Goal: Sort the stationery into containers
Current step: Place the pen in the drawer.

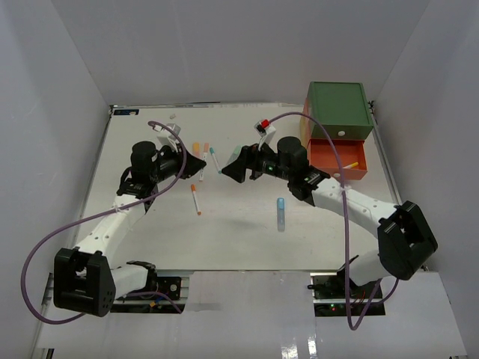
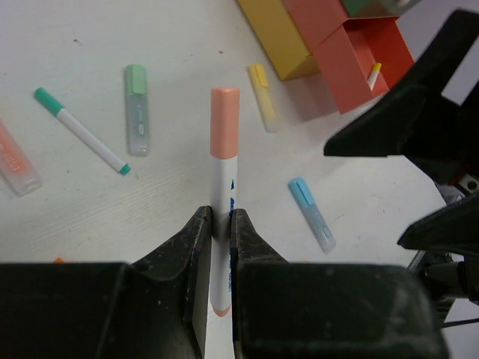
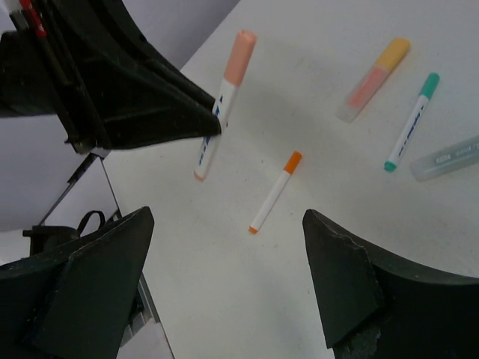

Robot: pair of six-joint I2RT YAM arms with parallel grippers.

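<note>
The left hand (image 2: 217,224) is clamping a white pen with a peach-pink cap (image 2: 224,127) between its pressed-together fingers. It is gripping the barrel around its middle and seemingly holding the pen lifted off the white counter (image 2: 150,209). The right hand (image 3: 228,224) is facing it with fingers spread wide and nothing between them, and the pen is sitting just ahead of that gap. This is looking like a handover on the way to the open orange-red drawer (image 1: 358,172) beneath the green box (image 1: 339,108). To do it well, the right hand should be closing squarely on the bare barrel just under the cap. The left should be letting go only once that grip is firm.
</note>
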